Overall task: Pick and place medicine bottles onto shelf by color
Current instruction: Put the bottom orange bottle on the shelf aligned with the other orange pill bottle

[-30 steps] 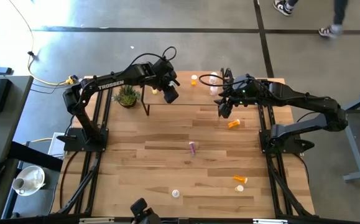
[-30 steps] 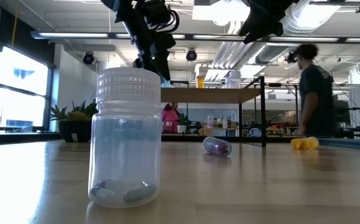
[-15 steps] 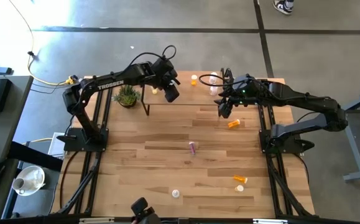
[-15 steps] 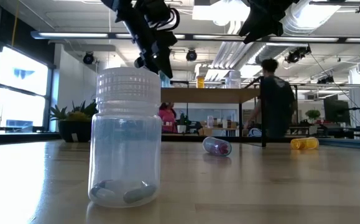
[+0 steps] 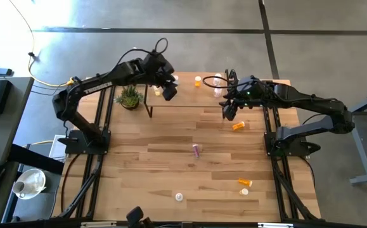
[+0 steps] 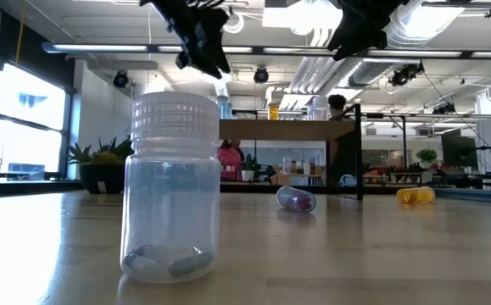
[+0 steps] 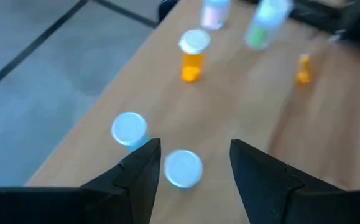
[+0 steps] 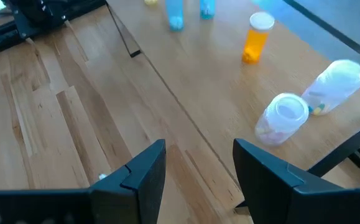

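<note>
Medicine bottles are split between desk (image 5: 139,164) and shelf (image 5: 189,98). Nearest the front edge stands a clear bottle (image 6: 171,186) with a ribbed white cap and a few pills at the bottom. An orange bottle (image 5: 244,183) lies to the right of it, a purple-tinted bottle (image 5: 196,150) lies on its side near the middle, and farther back another fallen orange bottle (image 5: 238,126) rests just before the shelf. The right gripper (image 5: 229,112) hangs close to that one, over the shelf's front edge, its fingers (image 8: 143,171) spread with nothing between them. On the shelf behind it are an upright orange bottle (image 8: 257,37) and two pinkish-white bottles (image 8: 282,117), both of them standing upright. At the shelf's left end the left gripper (image 7: 192,165) hovers above two pale blue bottles (image 7: 129,129). Its fingers (image 7: 143,168) are released, and one blue cap shows in the gap without being touched. A potted plant (image 5: 128,97) stands just left of the shelf. A person (image 6: 340,135) is in the room beyond. The blue group looks settled, so the step in hand is probably fetching the next bottle. The fallen orange one is the likeliest candidate, and it calls for a descent, a grip across its body, and standing it beside its orange match. White lettering on the left arm reads TROSSEN, and no bottle label is legible.
</note>
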### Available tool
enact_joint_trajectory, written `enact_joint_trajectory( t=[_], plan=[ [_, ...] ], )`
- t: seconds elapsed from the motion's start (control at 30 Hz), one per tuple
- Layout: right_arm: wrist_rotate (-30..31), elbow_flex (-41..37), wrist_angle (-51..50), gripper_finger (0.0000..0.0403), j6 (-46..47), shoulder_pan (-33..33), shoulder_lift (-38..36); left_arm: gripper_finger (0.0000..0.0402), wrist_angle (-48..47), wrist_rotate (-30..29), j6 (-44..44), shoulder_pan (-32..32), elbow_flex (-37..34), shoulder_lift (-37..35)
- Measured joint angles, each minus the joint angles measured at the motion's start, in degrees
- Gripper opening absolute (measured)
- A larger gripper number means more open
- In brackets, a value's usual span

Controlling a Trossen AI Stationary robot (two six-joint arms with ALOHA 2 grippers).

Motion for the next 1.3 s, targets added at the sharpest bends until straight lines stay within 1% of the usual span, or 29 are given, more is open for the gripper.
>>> enact_joint_trajectory(
  t=[0.13,0.27,0.33,0.43,0.63,0.77,0.9,1.1,1.3],
  plan=[
    [-1.02,0.02,-2.36,0.0178,1.03,0.0,0.0,0.0184,-3.74,5.05,2.25,-0.04,0.01,-3.39],
    [-1.76,0.02,-5.84,0.0178,2.56,0.0,0.0,0.0184,-7.54,7.39,4.08,-0.89,-0.48,-6.95],
    [-2.88,0.02,-7.71,0.0178,3.49,0.0,0.0,0.0184,-7.12,7.37,4.1,-1.91,-2.41,-9.35],
    [-4.24,0.02,-10.82,0.0178,4.41,0.71,0.0,0.0184,-4.8,7.41,4.02,-3.62,-7.59,-13.34],
    [-4.36,0.02,-14.68,0.0178,8.2,5.16,0.0,0.0184,6.26,7.5,0.38,-8.15,-21.38,-21.14],
    [-3.97,0.02,-16.9,0.0178,12.13,9.75,0.0,0.0184,12.88,7.45,-1.54,-11.32,-28.29,-25.05],
    [-1.55,-0.64,-18.31,0.0178,17.21,15.25,-0.07,0.0184,19.29,7.35,-3.3,-15.48,-34.51,-28.2],
    [-2.38,-5.48,-19.21,0.0178,24.11,23.96,-0.04,0.0184,31.28,7.41,-6.17,-22.69,-44.42,-30.1],
    [-1.89,-10.82,-19.12,0.0178,35.72,31.03,-0.04,0.0184,36.98,7.31,-10.11,-28.27,-48.8,-30.14]
  ],
)
